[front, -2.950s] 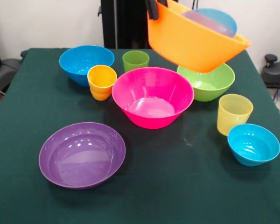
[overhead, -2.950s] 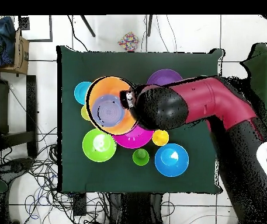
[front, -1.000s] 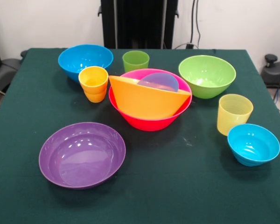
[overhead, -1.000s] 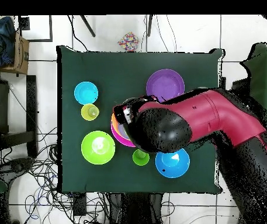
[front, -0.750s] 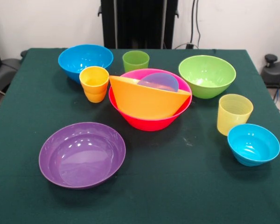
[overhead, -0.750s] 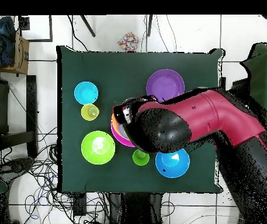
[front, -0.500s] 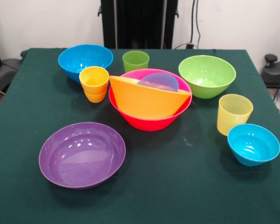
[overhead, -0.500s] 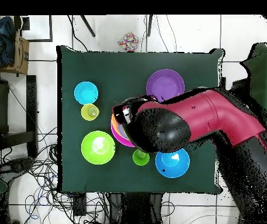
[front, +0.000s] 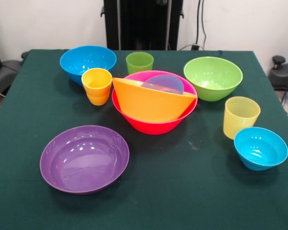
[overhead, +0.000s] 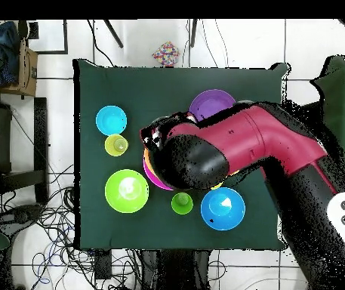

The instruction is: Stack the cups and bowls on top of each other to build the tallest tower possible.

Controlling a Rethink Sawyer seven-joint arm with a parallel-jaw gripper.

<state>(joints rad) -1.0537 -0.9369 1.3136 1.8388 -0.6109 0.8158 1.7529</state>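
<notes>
Pincer (overhead: 151, 139): sitting under the arm (overhead: 235, 151), grip state impossible to tell.
Tower (front: 154, 100): glossy orange bowl (front: 149, 103) lying tilted in pink bowl (front: 156, 123).

I note an orange bowl (front: 151, 103) in a pink bowl (front: 156, 122); purple bowl (front: 84, 158); ribbed pale yellow cup (front: 241, 117); dark green cloth (front: 192, 191).

You're looking at the orange bowl (front: 151, 101) sitting tilted inside the pink bowl (front: 156, 122), a small pale-blue bowl (front: 164, 83) lying in it. The yellow-orange cup (front: 97, 86) is standing just beside; the purple bowl (front: 84, 158) is sitting apart, nearer the camera.
</notes>
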